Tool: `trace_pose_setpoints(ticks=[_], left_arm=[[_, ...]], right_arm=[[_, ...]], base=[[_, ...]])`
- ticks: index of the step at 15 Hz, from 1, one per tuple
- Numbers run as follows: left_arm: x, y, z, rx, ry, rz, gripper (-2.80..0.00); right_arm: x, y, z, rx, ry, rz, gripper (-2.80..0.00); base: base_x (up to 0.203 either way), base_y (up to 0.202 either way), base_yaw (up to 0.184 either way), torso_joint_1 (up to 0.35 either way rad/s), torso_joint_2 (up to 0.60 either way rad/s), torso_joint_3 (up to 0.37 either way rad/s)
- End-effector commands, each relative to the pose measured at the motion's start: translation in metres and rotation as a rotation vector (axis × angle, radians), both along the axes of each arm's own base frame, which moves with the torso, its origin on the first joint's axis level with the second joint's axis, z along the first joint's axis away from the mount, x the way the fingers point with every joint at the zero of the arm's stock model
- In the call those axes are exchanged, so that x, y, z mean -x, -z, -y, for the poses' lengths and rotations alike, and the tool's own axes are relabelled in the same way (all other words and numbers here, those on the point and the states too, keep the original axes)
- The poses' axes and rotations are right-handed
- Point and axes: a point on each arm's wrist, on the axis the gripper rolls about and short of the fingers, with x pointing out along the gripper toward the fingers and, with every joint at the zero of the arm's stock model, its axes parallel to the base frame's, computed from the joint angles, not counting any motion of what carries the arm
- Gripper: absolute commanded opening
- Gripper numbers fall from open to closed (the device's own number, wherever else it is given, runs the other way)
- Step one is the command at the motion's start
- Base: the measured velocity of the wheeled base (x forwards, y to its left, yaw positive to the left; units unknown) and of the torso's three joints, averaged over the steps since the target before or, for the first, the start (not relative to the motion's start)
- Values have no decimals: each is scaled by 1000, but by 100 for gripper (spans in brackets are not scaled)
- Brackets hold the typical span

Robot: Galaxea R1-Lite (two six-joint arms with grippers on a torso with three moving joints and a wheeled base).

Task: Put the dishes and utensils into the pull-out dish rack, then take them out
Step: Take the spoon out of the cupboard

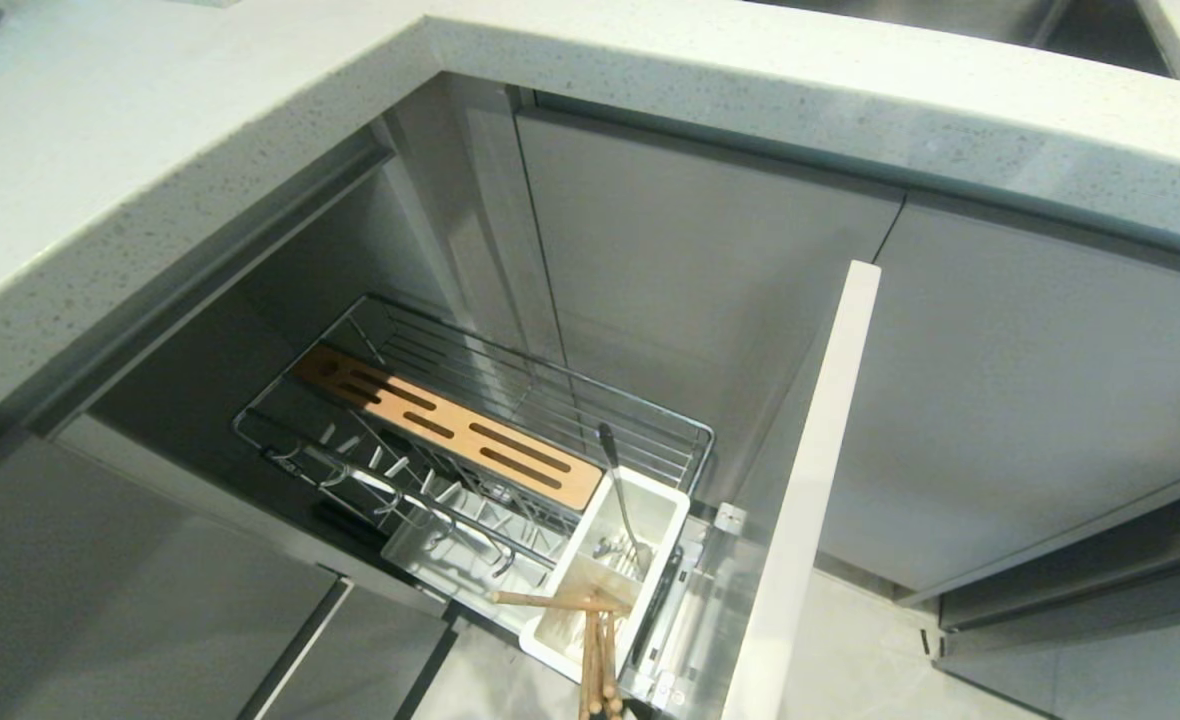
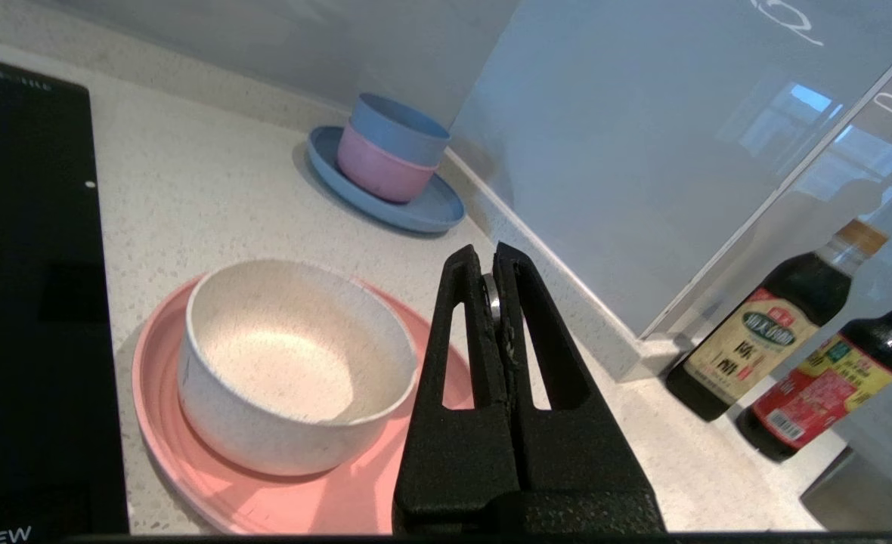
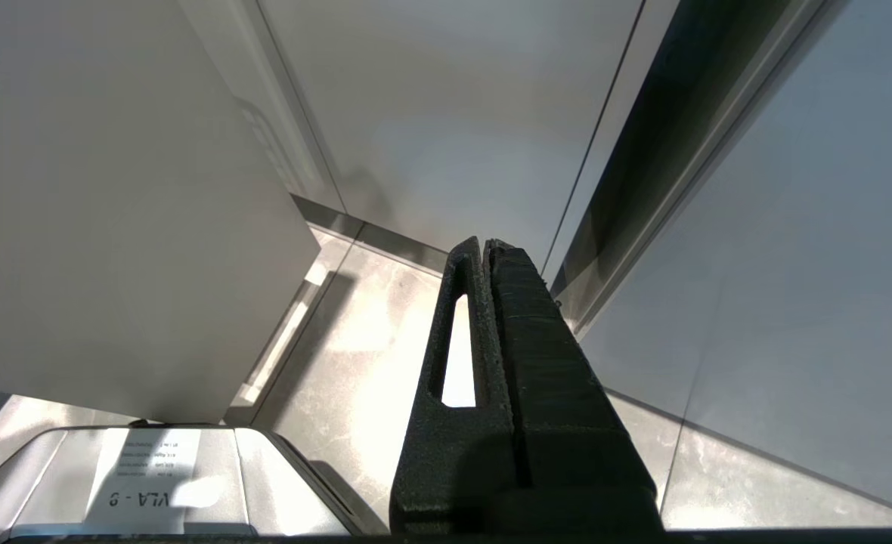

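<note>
The pull-out dish rack [image 1: 550, 400] stands open under the counter, with its wooden strip [image 1: 447, 428] and pale cabinet front [image 1: 810, 480]. In its white tub [image 1: 665, 520] stands the metal spoon [image 1: 618, 485]. The wooden chopsticks [image 1: 595, 660] poke out over the tub's near end, one lying crosswise. On the counter in the left wrist view, the cream bowl [image 2: 287, 363] sits on the pink plate [image 2: 325, 499]. My left gripper [image 2: 489, 261] hovers shut just beside them, holding neither. My right gripper [image 3: 484, 245] hangs shut over the floor, parked.
A black cooktop [image 2: 30, 287] lies beside the pink plate. A blue plate [image 2: 416, 211] bearing a pink bowl [image 2: 378, 170] and a blue bowl [image 2: 397, 128] sits by the backsplash. Two dark sauce bottles [image 2: 763, 340] [image 2: 831, 385] stand in the counter corner.
</note>
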Motion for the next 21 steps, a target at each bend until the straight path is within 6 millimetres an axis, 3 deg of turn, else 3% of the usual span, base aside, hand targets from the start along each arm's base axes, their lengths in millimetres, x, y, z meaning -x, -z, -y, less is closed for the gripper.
trace_pose_setpoints(ticks=[1,5,13,21], left_arm=[[-11,14,-5,14,7,-19,-280],[-20,32,-9,13,18,15,-280],[-19,63,-8,17,56,51,-280],[-20,77,-9,66,73,23,-280]], right_arm=[[0,0,0,0,0,-2,-280],[0,0,0,0,0,-2,-280],[0,0,0,0,0,-2,-280],[0,0,0,0,0,-2,-280]], base=[[0,0,0,0,0,0],[0,0,0,0,0,0],[0,0,0,0,0,0],[0,0,0,0,0,0]])
